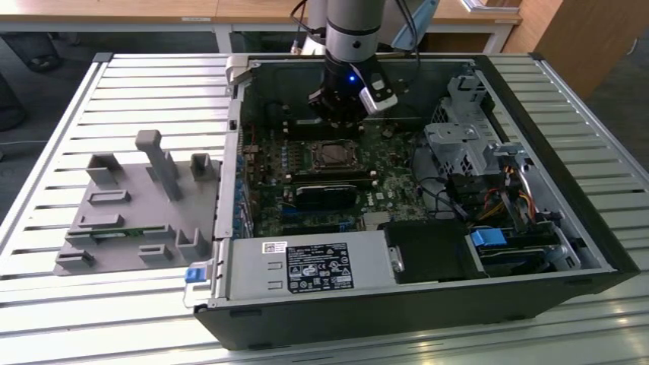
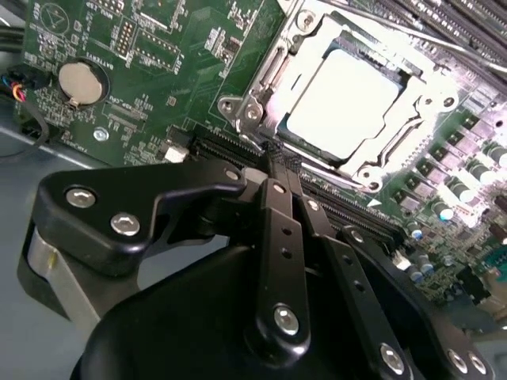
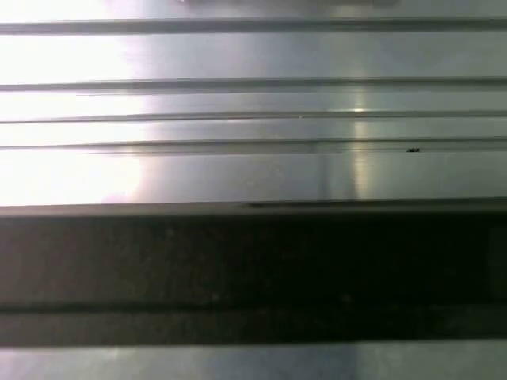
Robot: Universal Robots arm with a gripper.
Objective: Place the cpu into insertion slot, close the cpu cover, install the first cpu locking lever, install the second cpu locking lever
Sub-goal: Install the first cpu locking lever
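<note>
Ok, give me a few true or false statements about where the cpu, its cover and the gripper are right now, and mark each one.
1. The cpu sits in the insertion slot. True.
2. The cpu cover lies down around the chip. True, as far as the second wrist view shows.
3. The gripper is holding the cpu. False: its fingers are closed together with nothing between them, beside the socket.
4. The grey fixture stands inside the computer case. False: it rests on the slatted table, on the exterior view's left of the case.
5. A round coin battery sits on the green board. True.
</note>
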